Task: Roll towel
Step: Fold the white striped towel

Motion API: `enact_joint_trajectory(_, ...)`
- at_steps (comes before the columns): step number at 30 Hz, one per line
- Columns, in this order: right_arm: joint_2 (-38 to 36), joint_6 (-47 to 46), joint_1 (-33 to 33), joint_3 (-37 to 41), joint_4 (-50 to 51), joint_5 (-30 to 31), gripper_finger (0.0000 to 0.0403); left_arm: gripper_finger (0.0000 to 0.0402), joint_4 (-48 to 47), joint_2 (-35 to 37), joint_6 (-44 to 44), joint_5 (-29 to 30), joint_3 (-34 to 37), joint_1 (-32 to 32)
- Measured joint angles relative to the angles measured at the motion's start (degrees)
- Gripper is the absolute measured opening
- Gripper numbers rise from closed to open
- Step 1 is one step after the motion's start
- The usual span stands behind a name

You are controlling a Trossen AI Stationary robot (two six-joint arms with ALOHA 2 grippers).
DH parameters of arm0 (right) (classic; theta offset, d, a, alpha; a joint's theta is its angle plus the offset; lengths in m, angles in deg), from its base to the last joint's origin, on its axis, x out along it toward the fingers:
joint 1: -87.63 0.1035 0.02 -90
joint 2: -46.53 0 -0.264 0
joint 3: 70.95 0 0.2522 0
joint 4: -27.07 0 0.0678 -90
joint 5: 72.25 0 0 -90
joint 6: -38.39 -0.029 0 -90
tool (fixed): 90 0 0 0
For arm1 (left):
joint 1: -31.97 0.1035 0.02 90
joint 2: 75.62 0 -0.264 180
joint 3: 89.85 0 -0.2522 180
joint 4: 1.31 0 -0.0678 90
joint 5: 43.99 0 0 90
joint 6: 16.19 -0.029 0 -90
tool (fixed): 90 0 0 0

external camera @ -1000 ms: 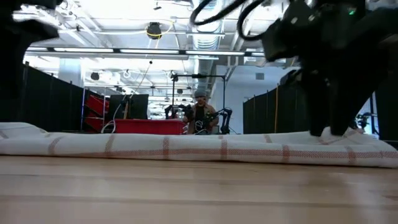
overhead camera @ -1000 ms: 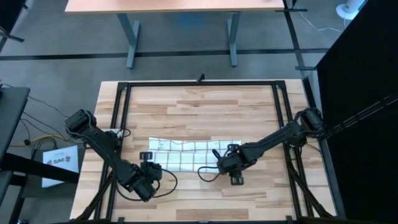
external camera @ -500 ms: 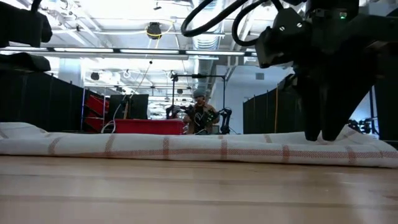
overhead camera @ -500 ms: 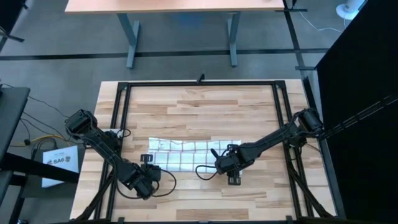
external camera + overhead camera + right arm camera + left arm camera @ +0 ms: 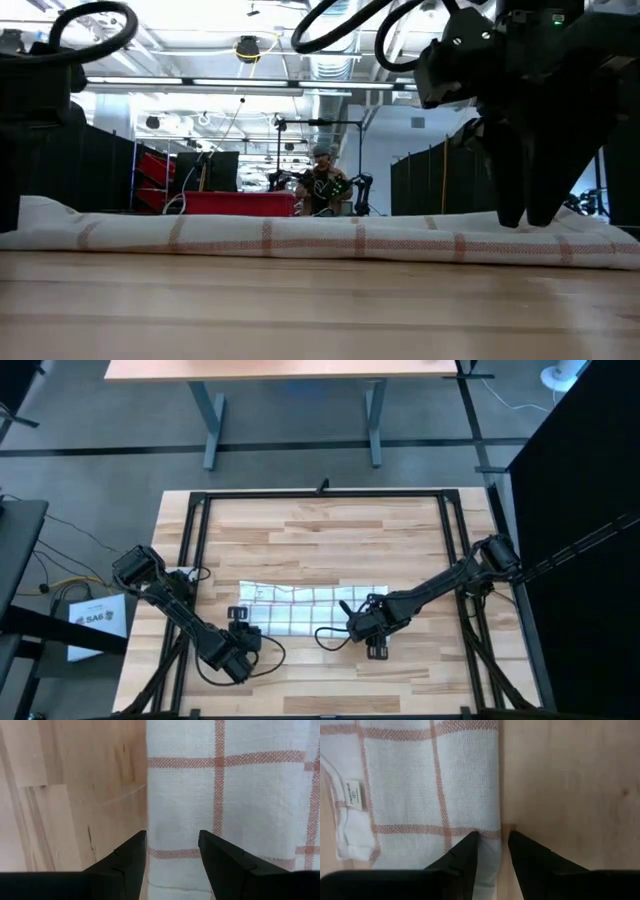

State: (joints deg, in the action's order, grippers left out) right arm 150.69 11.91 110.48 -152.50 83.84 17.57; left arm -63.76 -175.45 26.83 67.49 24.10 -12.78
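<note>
The towel [image 5: 300, 605], white with a reddish-brown grid, lies flat on the wooden table as a long folded strip running left to right; the low view shows it as a low band [image 5: 300, 238]. My left gripper [image 5: 240, 622] [image 5: 492, 837] stands open at the strip's left end. My right gripper [image 5: 365, 618] [image 5: 172, 837] [image 5: 527, 222] stands open near its right end. Each one straddles the towel's near long edge, with one fingertip over cloth [image 5: 420, 785] [image 5: 225, 795] and the other over bare wood. My left gripper points down at the towel's near long edge [image 5: 499, 827]; whether its tips touch the cloth I cannot tell. My right gripper points down astride the same edge [image 5: 147, 820], its tips at the level of the cloth's top; touching or just above, I cannot tell.
A black frame rail [image 5: 195, 560] runs around the tabletop. A dark cable loop [image 5: 330, 635] hangs by the right gripper over the near wood. Bare wood [image 5: 320, 540] lies beyond the towel. A person [image 5: 322, 185] sits far off in the room behind.
My left gripper has come down over the towel's left end and now stands low beside it. My right gripper has shifted slightly toward the table's left along the near edge. The towel has stayed flat.
</note>
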Motion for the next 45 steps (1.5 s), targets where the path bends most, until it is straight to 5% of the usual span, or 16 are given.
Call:
enact_joint_trajectory(25, 6.2, -3.5, 1.4, -4.0, 0.9, -1.0, 0.0168, 0.0102, 0.5, -0.2, 0.7, 1.8, 0.0, 0.1)
enact_joint_trajectory(36, 8.1, -8.7, 1.9, -4.1, 3.2, 3.8, 0.0167, 0.0097, 0.7, -0.3, 0.8, 2.1, 0.0, 0.1)
enact_joint_trajectory(41, 8.4, -8.7, 2.0, -3.9, 3.4, 4.5, 0.0127, 0.0027, 1.3, -0.4, -0.6, 2.2, 0.1, 0.1)
enact_joint_trajectory(45, 8.3, -9.1, 2.3, -3.0, 3.1, 4.7, 0.007, 0.0015, 1.5, -0.4, 0.1, 3.1, 0.1, 0.1)
